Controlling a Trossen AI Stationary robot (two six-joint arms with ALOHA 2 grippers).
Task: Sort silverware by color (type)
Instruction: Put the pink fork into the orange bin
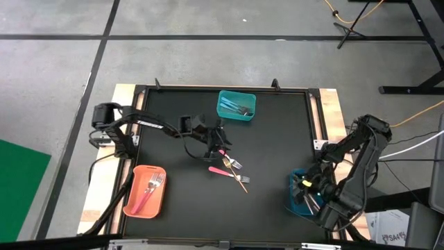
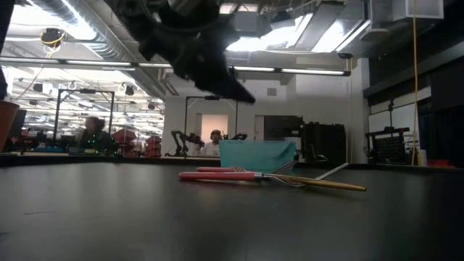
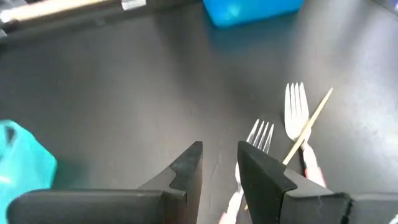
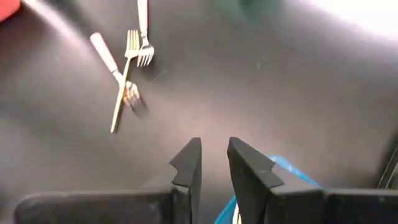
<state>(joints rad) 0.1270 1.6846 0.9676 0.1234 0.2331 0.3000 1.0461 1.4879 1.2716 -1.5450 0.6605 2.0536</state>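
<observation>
Forks, thin pink-handled metal ones (image 1: 223,165) beside the teal rectangular bin (image 1: 236,105), look light, stiff, slippery: the slightly parted, empty left gripper (image 1: 220,144) should pinch mid-handle.

This is a robotics lab or a workshop hall, not a home. In the low view, the room behind the black desk (image 2: 109,217) is large and open, with exposed ducts (image 2: 87,29) and long strip lights (image 2: 304,71) on the ceiling. Two people (image 2: 93,134) sit at far benches, and small robot arms (image 2: 181,139) stand near a lit doorway (image 2: 213,125). In the high view, the floor (image 1: 55,76) is grey concrete with dark lines, an orange cable (image 1: 416,114) runs over it, and the legs of a black stand (image 1: 354,24) are seen beside the desk.
</observation>
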